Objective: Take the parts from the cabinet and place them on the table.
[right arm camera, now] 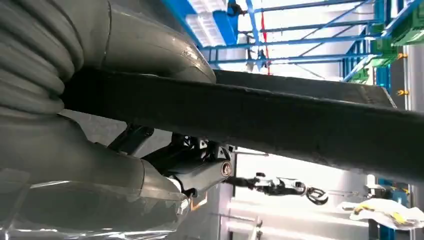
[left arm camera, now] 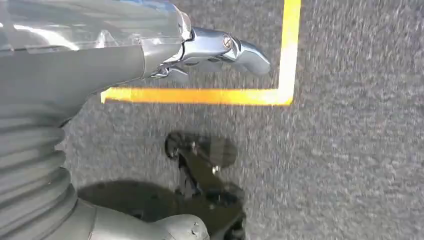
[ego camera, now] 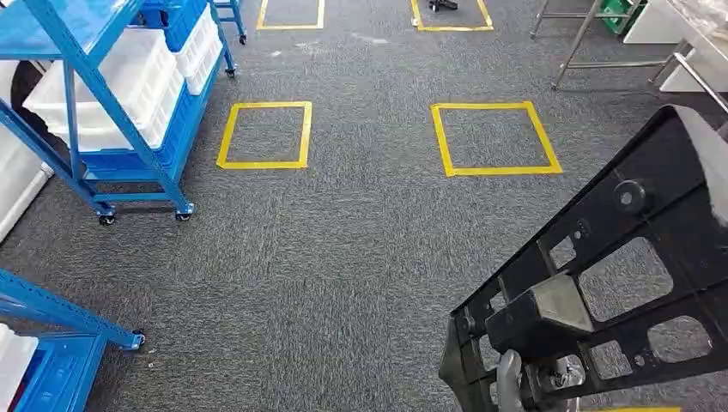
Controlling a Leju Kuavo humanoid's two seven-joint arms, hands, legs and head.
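A large black plastic frame part [ego camera: 678, 215] with several cut-out holes fills the lower right of the head view, tilted up over the grey carpet. My right hand [ego camera: 525, 382] grips its lower end at the bottom edge. In the right wrist view the part [right arm camera: 300, 125] runs as a dark bar across the picture, clamped between the thumb and the fingers of my right hand [right arm camera: 165, 170]. My left hand [left arm camera: 210, 50] hangs over the carpet with its silver fingers stretched out and nothing in them.
A blue wheeled rack [ego camera: 129, 94] with white bins stands at the upper left, and another blue rack [ego camera: 51, 343] at the lower left. Four yellow tape squares [ego camera: 264, 135] [ego camera: 495, 139] mark the carpet ahead. Metal table legs [ego camera: 592, 34] stand at the upper right.
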